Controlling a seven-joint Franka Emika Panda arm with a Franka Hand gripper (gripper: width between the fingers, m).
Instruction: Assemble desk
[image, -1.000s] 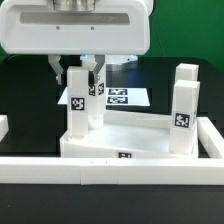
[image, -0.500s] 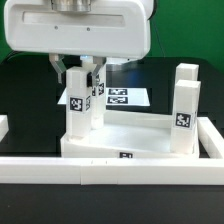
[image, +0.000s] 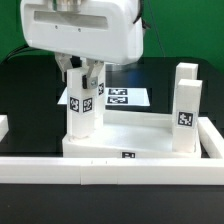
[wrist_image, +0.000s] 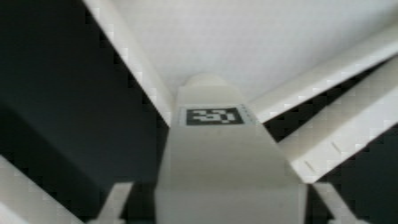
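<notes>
The white desk top (image: 135, 133) lies upside down against the front wall, with legs standing up from its corners. My gripper (image: 81, 72) is shut on the top of the front-left leg (image: 80, 118), which stands upright in its corner socket with its tag facing the camera. In the wrist view this leg (wrist_image: 217, 150) fills the gap between my fingers (wrist_image: 121, 206), and the desk top's rim (wrist_image: 329, 95) lies beyond it. Two more legs (image: 183, 112) stand at the exterior view's right. Another leg (image: 98, 95) is partly hidden behind the held one.
A long low white border wall (image: 110, 170) runs along the front, with a side piece at the exterior view's right (image: 214, 135). The marker board (image: 128, 98) lies flat on the black table behind the desk top.
My hand has turned about the held leg. The leg's tagged face has swung to the left. The grip is unchanged.
</notes>
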